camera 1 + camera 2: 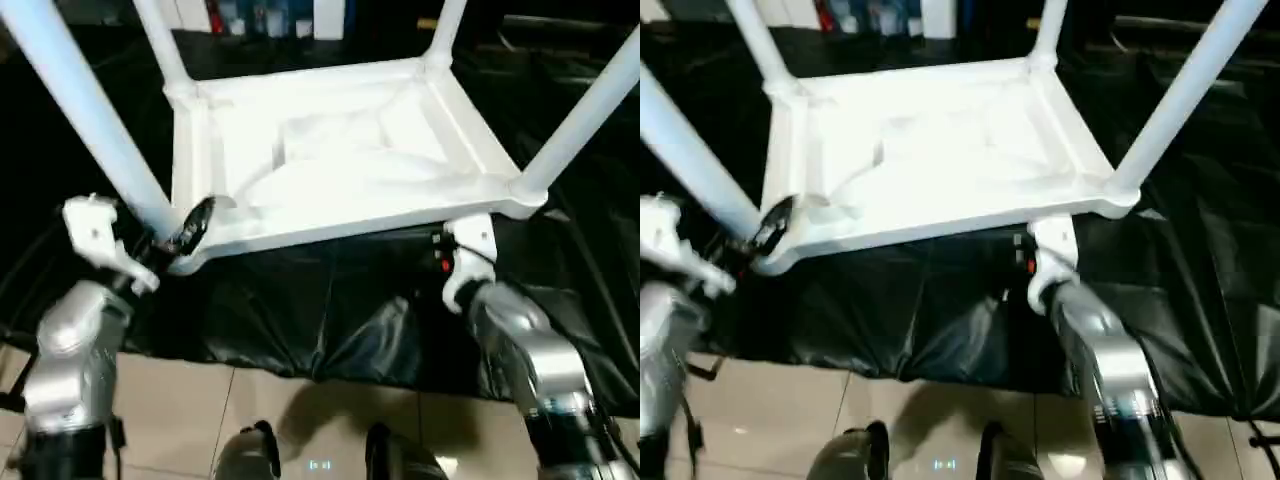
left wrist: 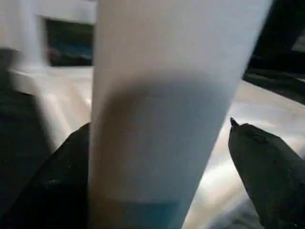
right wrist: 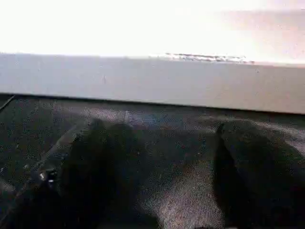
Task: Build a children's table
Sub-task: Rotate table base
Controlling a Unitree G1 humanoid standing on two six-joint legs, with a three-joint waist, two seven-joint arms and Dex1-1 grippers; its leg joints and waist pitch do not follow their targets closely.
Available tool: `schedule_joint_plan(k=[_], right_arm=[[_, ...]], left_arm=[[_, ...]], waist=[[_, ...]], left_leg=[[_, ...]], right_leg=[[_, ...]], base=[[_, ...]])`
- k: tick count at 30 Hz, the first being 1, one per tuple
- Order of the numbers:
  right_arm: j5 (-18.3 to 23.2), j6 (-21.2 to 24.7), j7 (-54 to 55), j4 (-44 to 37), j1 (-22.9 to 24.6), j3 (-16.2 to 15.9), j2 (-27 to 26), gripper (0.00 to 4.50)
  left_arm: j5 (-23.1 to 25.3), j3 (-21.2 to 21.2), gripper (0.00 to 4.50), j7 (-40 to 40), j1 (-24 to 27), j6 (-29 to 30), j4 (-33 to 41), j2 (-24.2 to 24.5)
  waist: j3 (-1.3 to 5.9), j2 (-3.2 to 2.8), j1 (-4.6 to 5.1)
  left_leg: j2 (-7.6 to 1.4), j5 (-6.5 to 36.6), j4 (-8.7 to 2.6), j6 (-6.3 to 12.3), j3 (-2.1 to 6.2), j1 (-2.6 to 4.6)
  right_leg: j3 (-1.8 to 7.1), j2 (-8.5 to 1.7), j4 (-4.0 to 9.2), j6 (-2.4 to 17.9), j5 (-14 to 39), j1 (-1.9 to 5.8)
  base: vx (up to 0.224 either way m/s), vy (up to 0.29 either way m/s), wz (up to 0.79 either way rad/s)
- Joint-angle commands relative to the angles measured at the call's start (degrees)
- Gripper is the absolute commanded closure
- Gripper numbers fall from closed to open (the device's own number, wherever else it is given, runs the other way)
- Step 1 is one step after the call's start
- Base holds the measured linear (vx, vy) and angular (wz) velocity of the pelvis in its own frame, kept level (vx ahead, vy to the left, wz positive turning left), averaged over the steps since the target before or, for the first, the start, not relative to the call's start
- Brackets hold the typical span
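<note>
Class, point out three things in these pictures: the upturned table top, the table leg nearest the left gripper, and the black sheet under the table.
Table top (image 1: 330,150): left eye view, on its ribbed underside.
Near-left table leg (image 1: 85,110): left eye view, midway along the tube.
Black sheet (image 1: 300,310): left eye view, on the folds in front of the table.

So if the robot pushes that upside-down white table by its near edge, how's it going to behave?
The children's table looks like thin ribbed plastic, so probably light and stiff. Lying top-down on the glossy black sheet, it would likely slide rather than tip. The left tool sits around the near-left leg, which may flex if levered.
</note>
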State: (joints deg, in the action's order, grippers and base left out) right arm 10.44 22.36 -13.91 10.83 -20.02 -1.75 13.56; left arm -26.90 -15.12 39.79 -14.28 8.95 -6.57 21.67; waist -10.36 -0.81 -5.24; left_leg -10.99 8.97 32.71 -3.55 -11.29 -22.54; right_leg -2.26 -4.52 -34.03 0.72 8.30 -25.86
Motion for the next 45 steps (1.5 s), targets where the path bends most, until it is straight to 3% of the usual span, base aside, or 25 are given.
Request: schedule_joint_plan(k=[1, 2, 3, 6, 8, 10, 12, 16, 18, 19, 21, 27, 31, 35, 36, 37, 40, 45], right_arm=[[-0.8, -0.5, 0.6, 4.7, -1.3, 0.8, -0.6, 0.00], [-0.8, -0.8, 0.5, 5.5, -1.8, 0.8, -0.7, 0.00], [-1.0, -1.1, 0.4, 6.2, -2.3, 0.7, -0.8, 0.00], [-1.4, -2.3, -0.3, 9.3, -4.6, 0.2, -1.2, 0.00], [-1.8, -3.2, -0.8, 11.2, -5.9, -0.3, -1.5, 0.00], [-2.4, -4.0, -1.7, 13.4, -7.4, -1.3, -2.1, 0.00], [-2.6, -4.5, -2.0, 14.4, -7.9, -1.7, -2.4, 0.00], [-3.8, -6.6, -3.2, 18.2, -9.9, -3.0, -3.7, 0.00], [-4.6, -7.8, -4.0, 20.4, -10.9, -3.9, -4.8, 0.00], [-4.7, -8.0, -4.1, 20.8, -11.1, -4.1, -5.1, 0.00], [-5.2, -8.8, -4.7, 22.3, -11.8, -4.8, -6.1, 0.00], [-5.8, -9.9, -5.6, 24.5, -12.9, -5.5, -7.9, 0.00], [-6.7, -11.6, -5.6, 26.8, -13.7, -5.4, -8.7, 0.00], [-7.0, -12.1, -5.6, 27.2, -13.6, -4.8, -8.5, 0.00], [-7.0, -12.2, -5.7, 27.2, -13.5, -4.7, -8.3, 0.00], [-6.9, -12.2, -5.9, 26.9, -13.3, -4.6, -8.1, 0.00], [-6.8, -12.6, -6.7, 26.3, -12.3, -3.9, -7.1, 0.00], [-5.8, -12.5, -10.4, 22.4, -10.4, -3.7, -4.7, 0.00]], left_arm=[[-3.8, 3.5, 0.09, 8.5, -0.8, 5.0, -0.6, 1.8], [-4.3, 3.9, 0.09, 9.8, -1.0, 5.8, -0.7, 2.3], [-4.7, 4.2, 0.09, 10.9, -1.1, 6.8, -0.7, 2.8], [-6.2, 7.3, 0.09, 16.6, -1.2, 11.3, 0.7, 5.4], [-7.1, 9.0, 0.09, 18.7, -1.3, 13.5, 2.0, 6.1], [-8.5, 11.6, 0.09, 21.1, -0.7, 16.0, 5.3, 6.7], [-9.2, 12.5, 0.09, 22.0, -0.4, 17.0, 6.7, 6.9], [-11.6, 15.8, 0.09, 24.0, 0.6, 20.5, 11.8, 6.6], [-11.9, 18.7, 0.09, 23.5, 1.2, 21.3, 15.1, 4.5], [-11.9, 19.3, 0.09, 23.2, 1.2, 21.4, 15.6, 3.8], [-11.1, 21.7, 0.09, 22.5, 0.5, 20.9, 16.0, 1.3], [-9.4, 25.2, 0.09, 20.6, -2.3, 19.6, 14.7, -4.0], [-3.7, 27.9, 0.09, 17.4, -6.1, 14.5, 9.5, -9.2], [1.0, 28.4, 0.09, 13.5, -9.8, 9.1, 3.0, -12.3], [2.1, 28.3, 0.09, 12.1, -10.8, 8.3, 1.4, -12.7], [2.8, 28.3, 0.09, 11.4, -11.2, 7.6, 0.5, -13.0], [7.0, 29.2, 0.09, 8.7, -12.6, 3.6, -3.1, -14.1], [7.4, 28.9, 0.09, 10.6, -12.4, 2.8, -3.4, -13.2]], waist=[[4.94, 0.12, 0.25], [4.94, -0.01, 0.18], [4.91, 0.36, 0.34], [5.04, 0.22, 0.40], [5.04, 0.43, 0.51], [5.26, 0.78, 0.77], [5.27, 0.87, 1.04], [5.42, 1.15, 1.83], [5.34, 1.74, 2.17], [5.36, 1.70, 2.31], [5.43, 1.90, 2.78], [5.52, 2.25, 3.00], [5.55, 2.18, 2.91], [5.68, 2.24, 2.89], [5.72, 2.29, 2.88], [5.84, 1.72, 2.68], [5.92, 1.89, 2.71], [5.98, 1.53, 2.37]], left_leg=[[-1.18, 13.3, -3.56, 1.30, 0.44, 1.71], [-1.18, 13.6, -3.57, 1.16, 0.48, 1.80], [-1.30, 14.3, -3.75, 0.85, 0.48, 1.67], [-1.23, 13.7, -3.85, 0.47, 0.69, 1.50], [-1.28, 14.4, -3.88, 0.05, 0.62, 1.63], [-1.28, 13.2, -3.90, 0.13, 0.72, 1.27], [-1.36, 13.5, -3.85, 0.24, 0.62, 1.45], [-1.27, 12.9, -3.85, 0.27, 0.76, 1.05], [-1.28, 13.0, -3.82, 0.47, 0.65, 1.07], [-1.37, 13.0, -3.83, 0.51, 0.69, 1.06], [-1.26, 12.9, -3.77, 0.63, 0.68, 0.96], [-1.11, 12.5, -3.65, 0.88, 0.75, 0.92], [-1.04, 13.3, -3.47, 1.17, 0.56, 1.38], [-0.97, 13.5, -3.49, 1.42, 0.71, 1.18], [-1.00, 13.4, -3.48, 1.48, 0.73, 1.18], [-1.01, 13.0, -3.45, 1.55, 0.81, 1.25], [-1.11, 13.0, -3.39, 2.02, 0.72, 1.23], [-1.19, 12.6, -3.28, 2.96, 0.72, 1.24]], right_leg=[[2.28, -2.66, 3.38, 11.9, 14.3, 3.02], [2.32, -2.74, 3.33, 11.8, 14.8, 2.99], [2.34, -2.77, 3.54, 11.0, 16.1, 3.12], [2.29, -2.95, 3.31, 10.4, 16.9, 3.21], [2.31, -2.88, 3.47, 10.0, 17.5, 3.14], [2.32, -3.00, 3.20, 10.1, 16.6, 3.53], [2.35, -2.89, 3.28, 10.3, 16.3, 3.35], [2.27, -2.96, 3.10, 10.9, 16.0, 3.81], [2.33, -2.87, 3.28, 10.4, 16.6, 3.75], [2.37, -2.95, 3.22, 10.5, 16.6, 3.78], [2.35, -2.79, 3.28, 10.3, 16.3, 3.90], [2.28, -2.67, 3.42, 9.8, 16.5, 4.03], [2.34, -2.45, 3.85, 9.2, 17.3, 3.74], [2.21, -2.46, 4.00, 8.8, 17.6, 3.94], [2.20, -2.44, 3.94, 8.9, 17.3, 3.97], [2.17, -2.56, 3.75, 9.5, 16.4, 4.03], [2.13, -2.37, 3.67, 10.8, 13.7, 4.08], [2.06, -2.48, 3.58, 12.5, 12.1, 4.20]], base=[[0.000, 0.000, 0.00], [0.000, 0.000, 0.00], [0.000, 0.000, 0.00], [0.000, 0.000, 0.00], [0.000, 0.000, 0.00], [0.000, 0.000, 0.00], [0.000, 0.000, 0.00], [0.000, 0.000, 0.00], [0.000, 0.000, 0.00], [0.000, 0.000, 0.00], [0.000, 0.000, 0.00], [0.000, 0.000, 0.00], [0.000, 0.000, 0.00], [0.000, 0.000, 0.00], [0.000, 0.000, 0.00], [0.000, 0.000, 0.00], [0.000, 0.000, 0.00], [0.000, 0.000, 0.00]])
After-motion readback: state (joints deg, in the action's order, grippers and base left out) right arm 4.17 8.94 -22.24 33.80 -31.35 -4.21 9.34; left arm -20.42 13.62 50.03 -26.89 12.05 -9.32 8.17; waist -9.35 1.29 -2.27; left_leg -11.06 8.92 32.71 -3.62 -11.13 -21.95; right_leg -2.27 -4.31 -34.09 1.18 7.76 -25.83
